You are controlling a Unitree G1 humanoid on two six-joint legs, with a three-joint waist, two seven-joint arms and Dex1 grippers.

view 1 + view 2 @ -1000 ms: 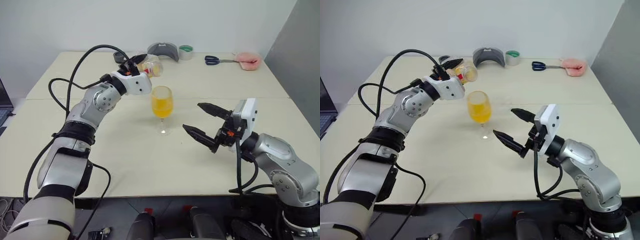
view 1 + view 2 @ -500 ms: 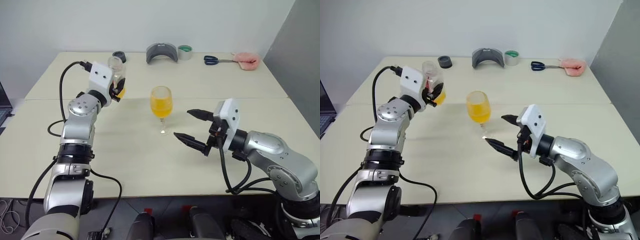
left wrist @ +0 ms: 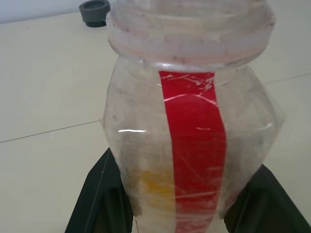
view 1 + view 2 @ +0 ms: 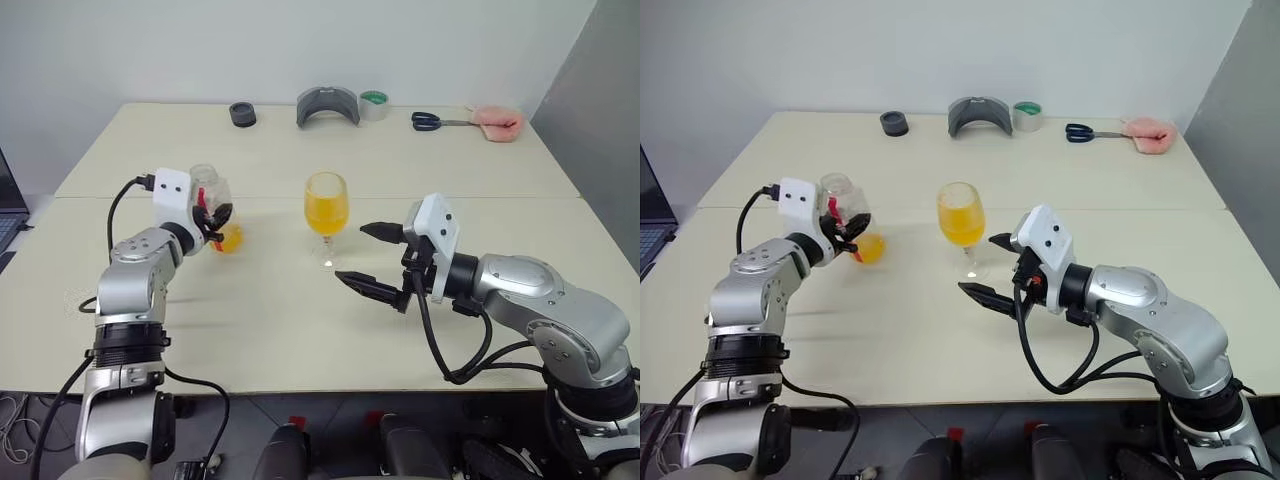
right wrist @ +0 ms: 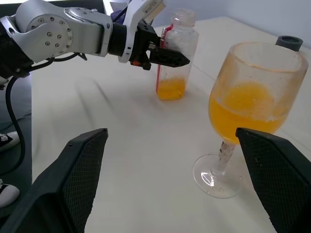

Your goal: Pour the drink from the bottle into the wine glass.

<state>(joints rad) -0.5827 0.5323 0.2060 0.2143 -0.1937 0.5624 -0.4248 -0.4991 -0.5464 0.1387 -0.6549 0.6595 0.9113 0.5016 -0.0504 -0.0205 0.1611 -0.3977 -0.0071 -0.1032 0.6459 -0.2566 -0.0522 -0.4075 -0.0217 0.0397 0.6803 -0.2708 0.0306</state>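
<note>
My left jaws (image 4: 222, 213) are clamping the bottle (image 4: 845, 212) around its middle, one black finger (image 3: 99, 194) on each side of the red label stripe. I am holding it upright, its open neck pointing up, with a little of the drink (image 4: 228, 239) pooling at its base. The base is sitting at or just above the desk (image 4: 280, 310), on my left side; I cannot tell whether it is touching.

My right jaws (image 4: 368, 256) are standing wide apart and are gripping nothing. They are pointing toward my left, well above the desk, near the wine glass (image 4: 326, 213) without touching it.

The wine glass is standing upright near the middle of the desk, between my two arms, its bowl about half full of orange liquid. It is well apart from the bottle.

Along the far edge of the desk, a small black cap (image 4: 241, 114) is lying to the left, then a grey curved object (image 4: 327, 104), a roll of tape (image 4: 373, 103), a pair of scissors (image 4: 434, 121) and a pink object (image 4: 496, 121) to the right.
</note>
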